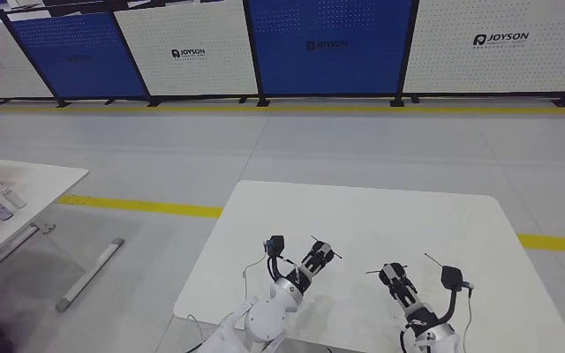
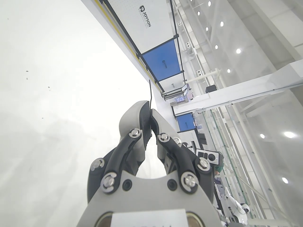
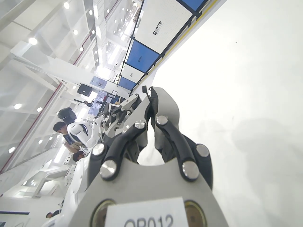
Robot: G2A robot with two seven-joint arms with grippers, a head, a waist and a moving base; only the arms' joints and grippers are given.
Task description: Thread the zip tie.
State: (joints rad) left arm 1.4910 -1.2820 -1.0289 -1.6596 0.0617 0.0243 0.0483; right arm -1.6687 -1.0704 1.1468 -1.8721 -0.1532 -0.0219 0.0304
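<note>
Black thin plastic zip tie strap point(image 2: 150, 93) pokes out of the left gripper point(image 2: 149, 106), jaws pinched tight on it, over the near part of the white surface point(image 1: 371, 212). Right gripper point(image 3: 149, 100) hangs over the same near part, apart from the left, jaws clamped on a black zip tie head end point(image 3: 144, 90).

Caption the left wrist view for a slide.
Left gripper shut on a thin black plastic zip tie that pokes out beyond it, over the white table.

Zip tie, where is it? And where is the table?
zip tie point(image 2: 150, 92): left wrist view, thin black end sticking out past the shut jaws.
table point(image 2: 59, 48): left wrist view, bare white top.
</note>
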